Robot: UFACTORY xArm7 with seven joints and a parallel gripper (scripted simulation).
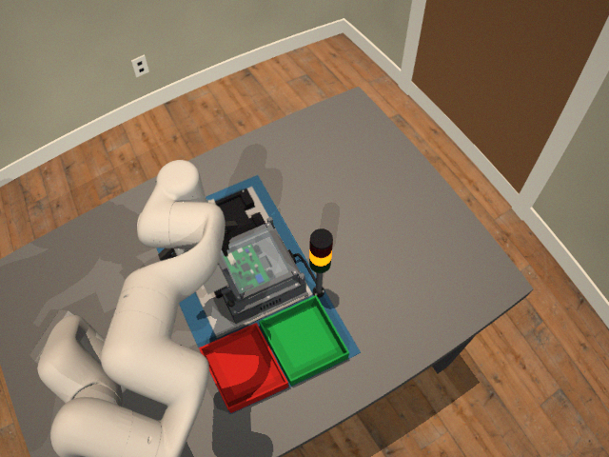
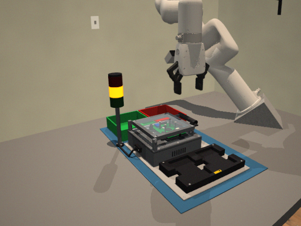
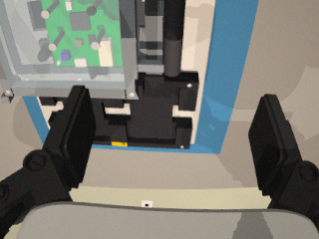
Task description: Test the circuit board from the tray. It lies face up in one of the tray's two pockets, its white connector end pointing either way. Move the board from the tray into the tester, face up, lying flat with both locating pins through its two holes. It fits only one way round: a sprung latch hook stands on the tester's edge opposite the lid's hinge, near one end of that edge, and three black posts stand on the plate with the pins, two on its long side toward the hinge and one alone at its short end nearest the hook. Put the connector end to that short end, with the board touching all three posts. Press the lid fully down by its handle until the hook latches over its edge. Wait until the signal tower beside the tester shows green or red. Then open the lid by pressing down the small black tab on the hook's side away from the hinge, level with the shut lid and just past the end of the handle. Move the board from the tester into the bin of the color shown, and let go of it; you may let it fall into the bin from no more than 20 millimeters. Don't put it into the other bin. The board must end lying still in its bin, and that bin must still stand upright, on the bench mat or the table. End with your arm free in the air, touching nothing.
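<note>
The green circuit board (image 1: 245, 267) lies inside the tester (image 2: 165, 142) under the shut clear lid (image 2: 163, 124); it also shows in the wrist view (image 3: 79, 16). The black handle (image 2: 187, 117) runs along the lid's edge toward the arm. The signal tower (image 2: 115, 90) beside the tester shows amber, also in the top view (image 1: 321, 253). My gripper (image 2: 188, 87) is open and empty, high above the tester's handle side. The black tray (image 2: 201, 165) has both pockets empty.
The red bin (image 1: 243, 366) and the green bin (image 1: 303, 338) stand side by side at the end of the blue mat (image 2: 218, 184), beyond the tester. My arm's base (image 2: 260, 114) sits on the table behind the mat.
</note>
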